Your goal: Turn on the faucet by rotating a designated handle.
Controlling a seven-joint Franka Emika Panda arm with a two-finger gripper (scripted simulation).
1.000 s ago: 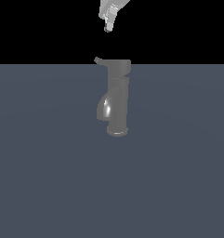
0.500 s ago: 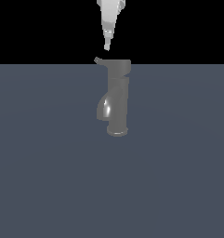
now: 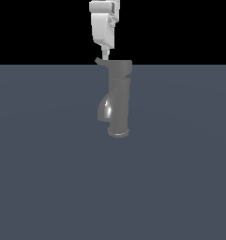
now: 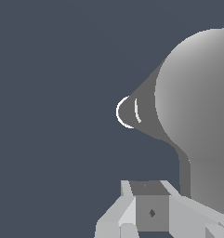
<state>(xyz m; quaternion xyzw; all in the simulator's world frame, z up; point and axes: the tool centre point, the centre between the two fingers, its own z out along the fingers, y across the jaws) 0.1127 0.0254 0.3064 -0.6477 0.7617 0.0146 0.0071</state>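
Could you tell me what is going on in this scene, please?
A white robot gripper hangs just above a dark grey faucet standing on a flat grey surface. Its tip is right by the small handle that sticks out sideways from the faucet's top, toward the exterior view's left. Whether they touch cannot be told, nor whether the gripper is open or shut. The spout bulges out lower down on the same side.

The faucet (image 3: 118,101) was dark grey and glossy, with a bright white highlight on the spout bulge. Its handle (image 3: 101,62) was the same dark grey. The gripper (image 3: 104,57) was plain white with light grey shading. The bench (image 3: 48,164) was a flat slate blue-grey, and the backdrop was solid black.
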